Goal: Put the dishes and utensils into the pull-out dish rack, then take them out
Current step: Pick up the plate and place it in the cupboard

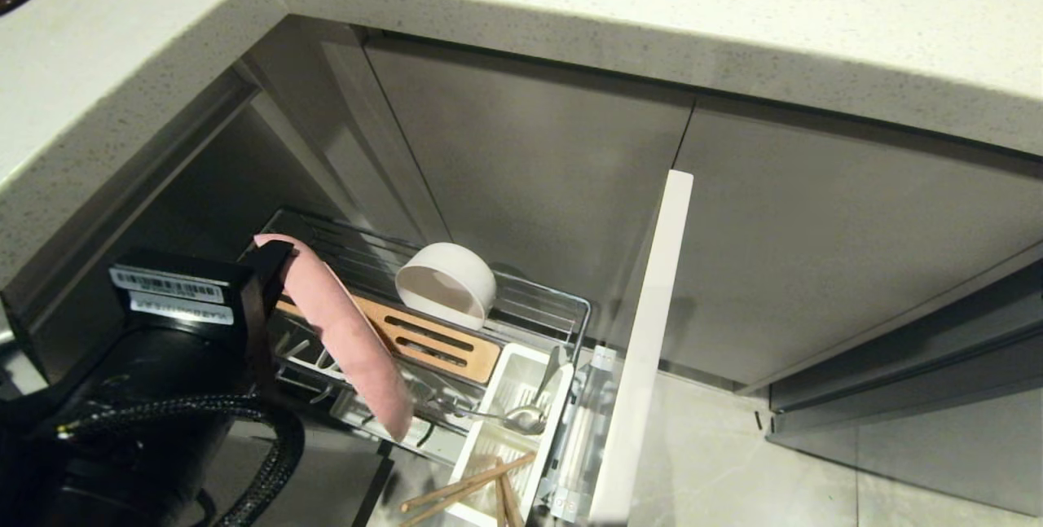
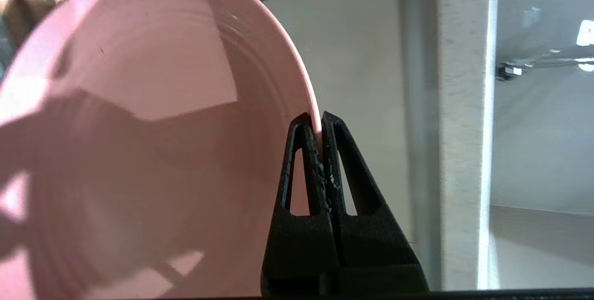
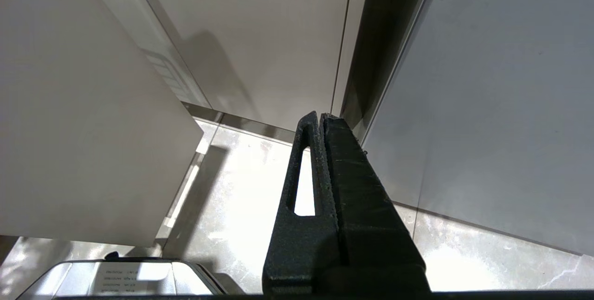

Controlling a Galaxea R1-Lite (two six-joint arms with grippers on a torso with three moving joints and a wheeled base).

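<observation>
Left hand: both fingers pinched tight on the rim of the pale-pink plate. In the left wrist view the rim passes between the two black fingertips, no gap visible on either side. Plate is held on edge, tilted, over the near-left part of the pull-out dish rack; lower edge of the plate hangs in front of the rack's wire floor. Cannot tell from the head view whether that lower edge touches the wires or a slot.

Off-white bowl: lying on its side in the rack, opening turned toward the left arm, just behind the slotted wooden plate-holder strip. Bowl and plate apart.

White cutlery caddy: at the front of the rack, just beside the pale drawer front, which stands pulled out from the cabinet. Wooden chopsticks lie slanted across the caddy's nearest compartment, ends sticking out past its wall. Silver utensil lies across the next compartment up; bowl-like end visible, so it reads more as a spoon than a fork.

Speckled counter overhangs the cabinet.

Right hand: fingers pressed together, nothing between them, pointing at cabinet panels and tiled floor, away from the rack.
</observation>
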